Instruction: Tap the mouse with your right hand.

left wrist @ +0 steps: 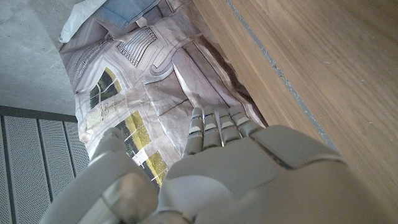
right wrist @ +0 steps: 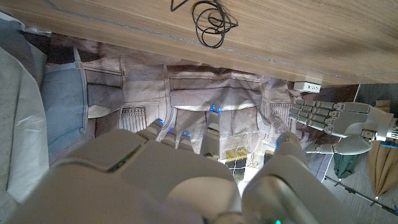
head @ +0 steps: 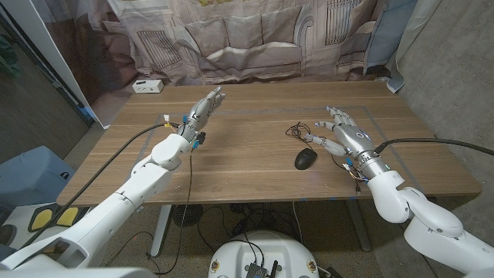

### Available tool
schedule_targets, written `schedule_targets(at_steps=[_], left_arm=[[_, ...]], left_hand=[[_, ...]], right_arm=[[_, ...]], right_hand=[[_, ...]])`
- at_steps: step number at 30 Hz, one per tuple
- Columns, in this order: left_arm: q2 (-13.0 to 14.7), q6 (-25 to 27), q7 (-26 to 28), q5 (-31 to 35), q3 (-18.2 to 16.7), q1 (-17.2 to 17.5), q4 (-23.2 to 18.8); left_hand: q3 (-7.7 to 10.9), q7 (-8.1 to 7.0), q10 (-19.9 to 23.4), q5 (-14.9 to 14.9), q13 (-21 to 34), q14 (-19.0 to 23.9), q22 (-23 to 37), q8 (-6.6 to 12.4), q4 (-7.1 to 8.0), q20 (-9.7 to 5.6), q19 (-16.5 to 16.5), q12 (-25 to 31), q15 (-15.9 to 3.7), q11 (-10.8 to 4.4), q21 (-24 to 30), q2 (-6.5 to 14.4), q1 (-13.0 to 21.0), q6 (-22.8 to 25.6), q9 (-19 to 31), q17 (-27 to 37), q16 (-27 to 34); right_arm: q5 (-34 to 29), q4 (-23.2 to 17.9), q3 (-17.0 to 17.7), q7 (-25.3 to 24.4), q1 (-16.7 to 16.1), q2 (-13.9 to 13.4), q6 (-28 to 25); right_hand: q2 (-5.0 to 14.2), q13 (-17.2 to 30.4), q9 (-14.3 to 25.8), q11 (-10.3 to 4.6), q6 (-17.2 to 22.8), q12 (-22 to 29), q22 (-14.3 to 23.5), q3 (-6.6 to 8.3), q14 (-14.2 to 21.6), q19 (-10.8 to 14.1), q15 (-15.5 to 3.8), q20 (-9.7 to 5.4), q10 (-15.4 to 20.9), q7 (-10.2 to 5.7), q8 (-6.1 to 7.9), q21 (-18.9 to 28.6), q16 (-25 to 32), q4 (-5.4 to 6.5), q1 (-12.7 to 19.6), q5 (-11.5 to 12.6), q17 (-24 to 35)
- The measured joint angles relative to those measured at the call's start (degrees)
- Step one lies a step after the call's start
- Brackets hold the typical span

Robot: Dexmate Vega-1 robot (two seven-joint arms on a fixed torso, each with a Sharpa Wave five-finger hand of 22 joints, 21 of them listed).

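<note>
On the wooden table we see the small black oval mouse just left of our right hand, fingers spread, holding nothing; its coiled black cable lies partly behind those fingers.

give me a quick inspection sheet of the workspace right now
surface: wooden table, brown planks, a pale line marked along the far part
job's things: black mouse lies on the table near the front, just to the left of the right hand, apart from it
clutter: small white box at the far left corner of the table
hands: right hand held beside the mouse, fingers spread, holding nothing; left hand raised over the left half, fingers straight, holding nothing
cables: mouse cord looped loosely behind the mouse; dark cables run along both arms
surroundings: printed backdrop cloth hangs behind the table; concrete wall on the right
</note>
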Motion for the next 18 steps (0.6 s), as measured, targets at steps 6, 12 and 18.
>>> schedule_targets(at_steps=[6,12,18], left_arm=[[0.11,0.56,0.11,-0.07,-0.01,0.23,-0.3],[0.27,0.56,0.11,-0.07,-0.01,0.32,-0.73],[0.39,1.3,0.18,-0.1,-0.01,0.34,-1.03]], left_hand=[[-0.03,0.0,0.0,0.0,0.0,0.0,0.0,0.0,-0.03,0.0,0.0,0.0,0.0,0.0,0.0,0.0,0.0,0.0,0.0,0.0,0.0],[-0.25,0.0,0.0,0.0,0.0,0.0,0.0,0.0,-0.24,0.27,-0.28,0.0,0.0,0.0,0.0,0.0,0.0,0.0,0.0,0.0,0.0],[-0.25,0.0,0.0,0.0,0.0,0.0,0.0,0.0,-0.24,0.27,-0.27,0.0,0.0,0.0,0.0,0.0,0.0,0.0,0.0,0.0,0.0]], right_arm=[[0.73,-0.27,-0.63,0.76,0.4,-0.94,-0.76],[1.35,-0.27,-0.63,1.31,0.4,-0.94,-1.37],[1.65,-0.31,-2.44,1.62,1.79,-2.3,-2.14]], right_hand=[[-0.01,0.0,0.0,0.0,0.0,0.0,0.0,0.16,0.0,-0.62,0.0,0.0,-0.61,0.0,0.0,0.0,0.0,0.15,-0.01,0.0,0.0],[0.29,-0.01,0.0,0.0,0.0,0.0,-0.01,0.33,0.0,-1.32,0.0,0.1,-0.61,0.0,0.0,0.0,0.28,-0.02,0.29,0.0,0.0],[0.6,-0.01,-0.01,-0.2,0.0,0.01,-0.01,0.49,0.01,-1.32,0.0,0.1,-0.81,0.0,0.0,0.29,0.28,-0.18,0.6,0.0,-0.01]])
